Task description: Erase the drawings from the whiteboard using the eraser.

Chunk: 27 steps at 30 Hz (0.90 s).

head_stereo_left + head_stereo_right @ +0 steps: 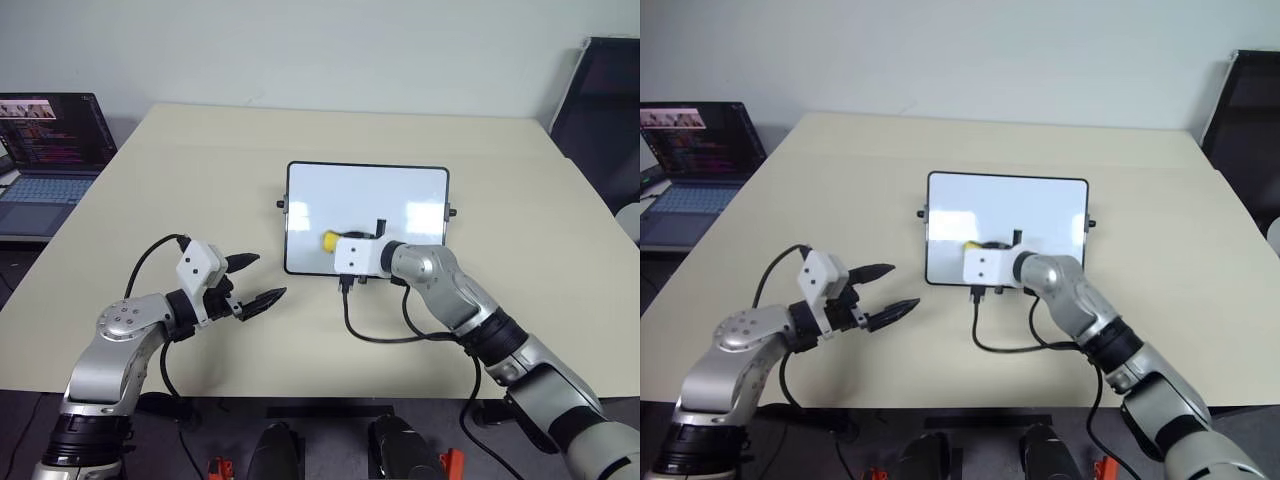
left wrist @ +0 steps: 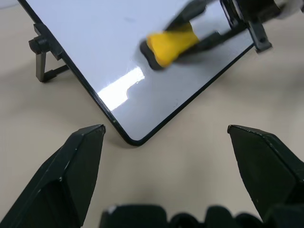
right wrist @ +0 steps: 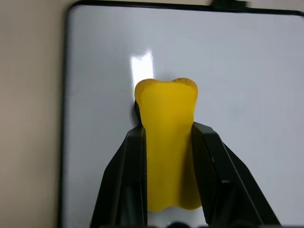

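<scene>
Fingers of my right gripper (image 3: 168,166) were clamped on the eraser (image 3: 167,142), one black finger pressed against each long yellow side, hard enough that the block looked pinched in at the waist. It stuck out past the fingertips, its far end flaring wider over the whiteboard (image 1: 400,195). From the head view the eraser sat over the lower left part of the board, which stood propped at an angle on the bench (image 1: 200,160) straight ahead of me.

My left gripper (image 1: 250,281) hovered off the board's near left corner with its fingers spread wide and nothing between them, apart from the frame.

I could not make out any blue strokes on the white surface; glare patches covered parts of it, so I judged that faint marks might have been hiding there. The first risk was exactly that: calling the board clean while a thin line sat under a reflection. The second was the board sliding. Nothing pinned it, so a firm sideways wipe could have dragged it across the bench. The third was the squeezed eraser itself: gripped by its sides with so much of it overhanging, it could have twisted or popped out if I had pushed down hard. Whether its dark underside was actually touching the board, I could not tell.
</scene>
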Tool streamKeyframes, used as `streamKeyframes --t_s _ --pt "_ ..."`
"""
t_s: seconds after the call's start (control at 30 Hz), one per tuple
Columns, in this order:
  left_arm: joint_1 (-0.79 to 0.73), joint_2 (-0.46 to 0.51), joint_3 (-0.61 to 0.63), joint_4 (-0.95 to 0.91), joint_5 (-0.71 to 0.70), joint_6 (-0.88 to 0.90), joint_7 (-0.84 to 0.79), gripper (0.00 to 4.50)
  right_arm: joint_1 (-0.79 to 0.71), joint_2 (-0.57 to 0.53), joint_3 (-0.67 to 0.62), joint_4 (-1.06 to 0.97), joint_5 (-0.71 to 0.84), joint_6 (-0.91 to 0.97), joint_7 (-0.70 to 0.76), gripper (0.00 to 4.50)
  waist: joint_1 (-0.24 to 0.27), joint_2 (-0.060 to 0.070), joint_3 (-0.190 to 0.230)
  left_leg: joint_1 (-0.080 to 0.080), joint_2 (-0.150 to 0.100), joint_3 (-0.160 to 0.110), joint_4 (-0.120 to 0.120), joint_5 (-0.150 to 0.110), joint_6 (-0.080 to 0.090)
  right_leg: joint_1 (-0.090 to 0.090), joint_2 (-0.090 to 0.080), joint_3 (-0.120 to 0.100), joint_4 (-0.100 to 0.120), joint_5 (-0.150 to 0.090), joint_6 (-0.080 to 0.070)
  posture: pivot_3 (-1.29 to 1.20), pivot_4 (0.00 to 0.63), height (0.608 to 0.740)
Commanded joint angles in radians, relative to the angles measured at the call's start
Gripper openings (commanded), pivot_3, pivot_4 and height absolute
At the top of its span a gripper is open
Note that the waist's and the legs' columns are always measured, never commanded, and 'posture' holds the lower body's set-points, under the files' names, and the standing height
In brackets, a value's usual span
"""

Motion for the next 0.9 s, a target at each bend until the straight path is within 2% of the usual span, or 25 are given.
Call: streamKeyframes --t_s 0.03,0.1,0.2,0.37,0.5,0.67,0.8,0.9 --pt "-0.020 0.001 0.004 -0.010 0.000 -0.019 -0.004 4.50 -0.080 0.009 -0.070 0.085 -0.012 -0.009 -0.078 0.97 0.000 0.000 0.000 0.000 0.000 0.000 0.001 0.000 0.000 -0.001 0.000 0.000 0.000 0.000 0.000 0.00 0.150 0.740" --pt "-0.023 -0.001 0.000 -0.017 0.000 -0.014 -0.002 4.50 -0.110 0.019 -0.073 0.127 -0.003 -0.014 -0.071 0.97 -0.001 0.000 0.000 0.000 0.000 0.000 0.001 0.000 0.000 -0.001 0.000 0.000 0.000 0.000 0.000 0.00 0.150 0.740" --pt "-0.025 -0.001 -0.005 -0.030 -0.001 -0.006 0.002 4.50 -0.117 0.023 -0.061 0.139 0.023 -0.003 0.017 0.97 -0.002 0.000 0.000 0.000 0.000 0.000 0.001 0.000 0.001 0.001 0.000 0.000 0.001 0.000 0.000 0.00 0.150 0.740" --pt "-0.033 -0.001 -0.010 -0.043 -0.004 0.009 0.009 4.50 -0.049 -0.002 -0.008 0.046 0.043 0.040 0.214 0.97 -0.002 0.000 0.000 0.000 0.001 0.000 -0.005 0.000 0.001 0.000 0.000 -0.001 0.000 -0.001 0.001 0.00 0.150 0.740" --pt "-0.047 0.001 -0.014 -0.046 -0.008 0.023 0.011 4.50 0.002 -0.025 0.012 -0.017 0.037 0.080 0.304 0.97 -0.001 0.000 0.000 0.000 0.001 0.000 -0.005 0.000 0.001 0.000 0.001 -0.001 0.000 -0.002 0.001 0.00 0.150 0.740" --pt "-0.064 0.003 -0.017 -0.050 -0.011 0.039 0.013 4.50 0.011 -0.023 -0.055 -0.051 0.026 0.068 0.209 0.97 0.000 0.000 0.000 0.000 0.000 0.000 -0.003 0.000 0.001 0.000 0.000 -0.001 0.000 0.000 0.000 0.00 0.150 0.740" --pt "-0.077 0.001 -0.021 -0.068 -0.017 0.059 0.018 4.50 0.069 -0.003 -0.155 -0.188 0.092 0.147 0.174 0.97 0.003 0.000 0.000 0.000 0.000 0.000 -0.002 0.000 0.001 0.000 -0.001 -0.001 0.000 0.000 0.000 0.00 0.150 0.740" --pt "-0.122 -0.011 -0.040 -0.074 -0.029 0.071 0.010 4.50 0.221 0.043 -0.323 -0.464 0.186 0.375 0.159 0.97 0.006 0.000 0.000 -0.002 0.000 -0.001 -0.004 0.000 0.000 -0.001 0.000 -0.002 -0.001 -0.001 0.001 0.00 0.150 0.740"
